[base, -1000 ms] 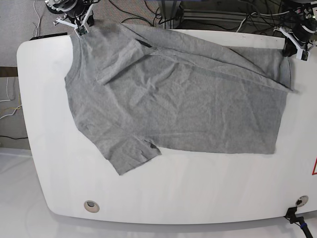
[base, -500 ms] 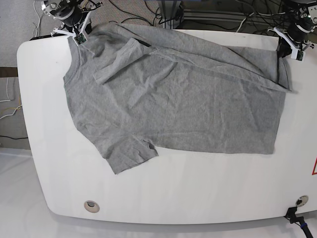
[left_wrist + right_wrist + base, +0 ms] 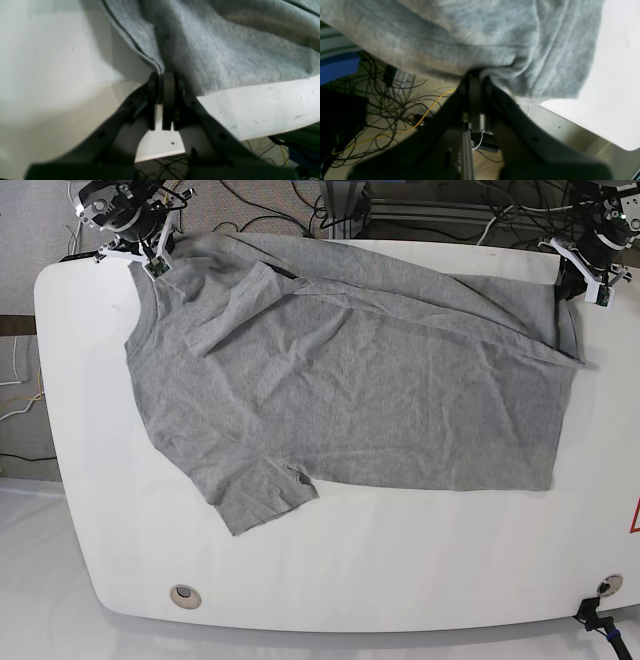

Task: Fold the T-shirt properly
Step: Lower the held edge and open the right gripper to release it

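The grey T-shirt lies spread on the white table, with its neck end at the left and its hem at the right. Its far edge is lifted into folds. At the far left corner, my right gripper is shut on the T-shirt. The right wrist view shows bunched fabric pinched between the jaws of that gripper. At the far right corner, my left gripper is shut on the shirt's hem corner. In the left wrist view the seamed edge runs into the closed jaws of that gripper.
Tangled cables lie on the floor beyond the table's far edge. Round grommets sit near the front corners. A red mark shows at the table's right edge.
Both grippers have moved slightly left, and the right one has also moved a little toward the table's near edge. The shirt's far edge and left side have shifted with them.
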Controlling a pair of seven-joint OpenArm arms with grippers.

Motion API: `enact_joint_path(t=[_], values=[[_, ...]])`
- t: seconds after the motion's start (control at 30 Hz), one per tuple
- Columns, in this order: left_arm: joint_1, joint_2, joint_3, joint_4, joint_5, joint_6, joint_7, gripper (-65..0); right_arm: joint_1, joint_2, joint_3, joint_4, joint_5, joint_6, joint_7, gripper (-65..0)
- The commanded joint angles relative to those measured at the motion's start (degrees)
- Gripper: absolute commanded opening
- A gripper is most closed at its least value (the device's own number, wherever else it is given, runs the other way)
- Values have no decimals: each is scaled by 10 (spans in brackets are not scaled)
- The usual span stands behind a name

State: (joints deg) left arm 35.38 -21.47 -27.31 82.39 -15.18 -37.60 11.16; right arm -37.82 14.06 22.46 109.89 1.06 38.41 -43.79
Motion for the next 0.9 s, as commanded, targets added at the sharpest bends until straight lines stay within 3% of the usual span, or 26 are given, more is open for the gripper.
enact_joint_path(t=[0.0, 0.1, 0.37, 0.73, 0.87], values=[[15, 5, 14, -17, 65, -7, 102, -616, 11, 5, 4, 14, 7, -22, 44, -624], [3, 6, 13, -16, 65, 8, 102, -509, 13, 3, 4, 21, 7, -22, 44, -519], [-10, 4, 13, -16, 65, 19, 103, -494, 17, 3, 4, 51, 7, -22, 44, -362], [-17, 3, 14, -16, 66, 20, 103, -494, 6, 7, 57, 57, 6, -21, 24, -357], [-19, 3, 16, -17, 66, 20, 104, -494, 36, 21, 69, 58, 7, 2, 24, -357]])
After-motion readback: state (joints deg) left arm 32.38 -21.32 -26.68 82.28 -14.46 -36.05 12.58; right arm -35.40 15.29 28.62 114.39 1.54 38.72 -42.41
